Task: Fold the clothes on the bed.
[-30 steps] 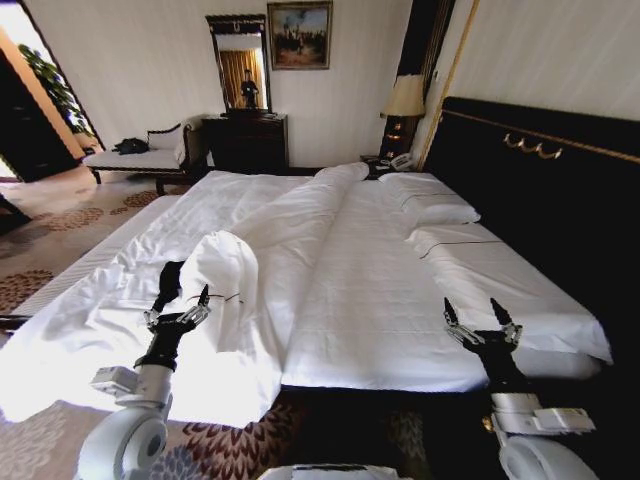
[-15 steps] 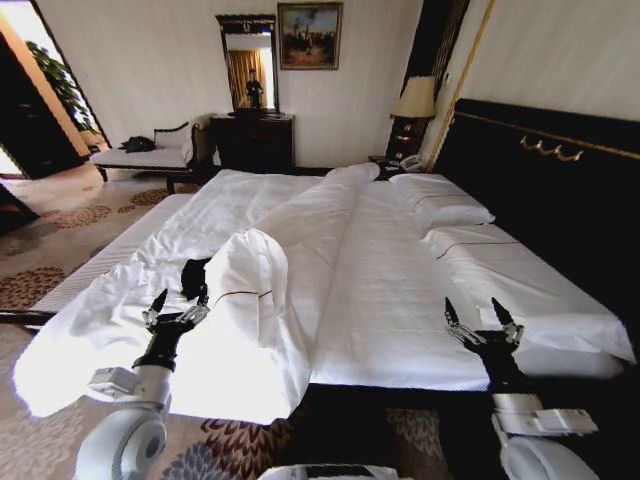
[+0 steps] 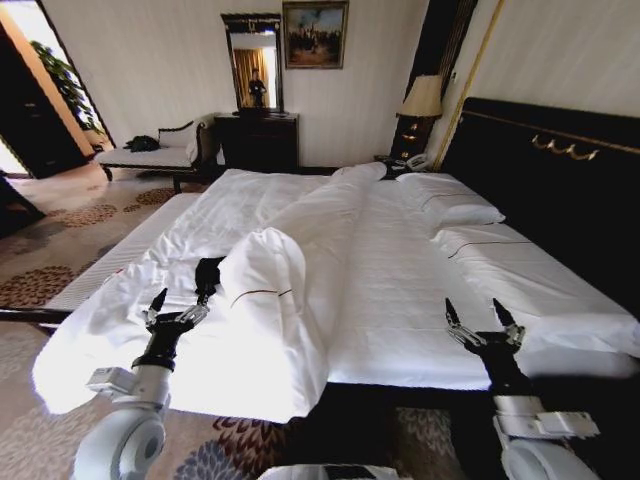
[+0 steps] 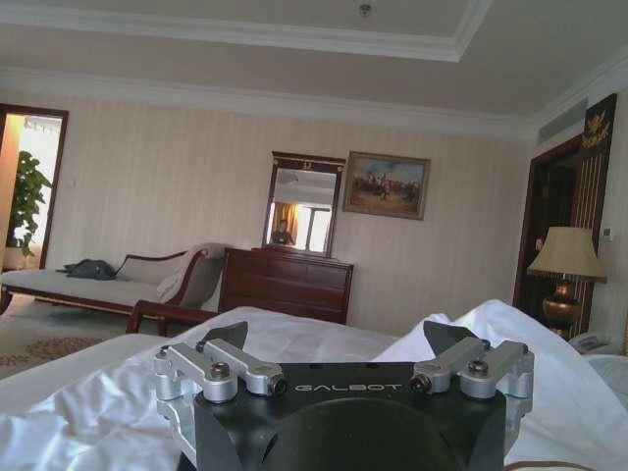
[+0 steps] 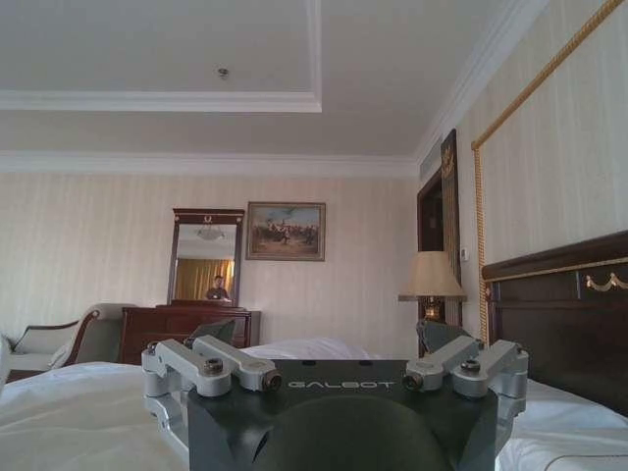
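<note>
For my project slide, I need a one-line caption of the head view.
Both open grippers, left and right, hover at the bed's near edge; black T-shirt lying on rumpled duvet.

Two arms are showing in the head view's lower corners, each with a rounded white joint, a white wrist block and a slim black forearm. The left gripper (image 3: 178, 304) and right gripper (image 3: 483, 318) are carrying silver linkages with dark pointed fingers. In the wrist views, black bodies are bearing white "GALBOT" lettering between silver screw-fastened links.
</note>
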Available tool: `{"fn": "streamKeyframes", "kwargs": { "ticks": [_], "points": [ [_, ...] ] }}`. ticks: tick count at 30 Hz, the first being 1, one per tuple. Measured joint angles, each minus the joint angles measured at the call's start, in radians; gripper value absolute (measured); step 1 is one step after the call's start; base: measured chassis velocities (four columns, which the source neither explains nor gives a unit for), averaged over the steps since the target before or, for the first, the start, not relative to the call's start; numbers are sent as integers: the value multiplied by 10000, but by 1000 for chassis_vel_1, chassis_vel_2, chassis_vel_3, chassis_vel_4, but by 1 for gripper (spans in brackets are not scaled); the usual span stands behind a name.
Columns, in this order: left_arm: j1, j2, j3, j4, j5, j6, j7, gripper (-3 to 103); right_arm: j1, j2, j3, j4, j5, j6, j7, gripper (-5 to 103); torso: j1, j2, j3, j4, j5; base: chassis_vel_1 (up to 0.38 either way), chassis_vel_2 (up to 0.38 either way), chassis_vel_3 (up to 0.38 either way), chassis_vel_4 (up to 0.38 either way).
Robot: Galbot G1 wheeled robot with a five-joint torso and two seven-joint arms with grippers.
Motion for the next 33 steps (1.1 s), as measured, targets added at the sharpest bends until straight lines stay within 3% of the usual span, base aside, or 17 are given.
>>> {"fn": "streamKeyframes", "kwargs": {
  "ticks": [33],
  "points": [
    [-85,46,-8,137,-91,-90,13,100,-76,137,-14,-15,-177,82,-39,100,-2,0,1,0,1,92,144,-95,-146]
  ]
}}
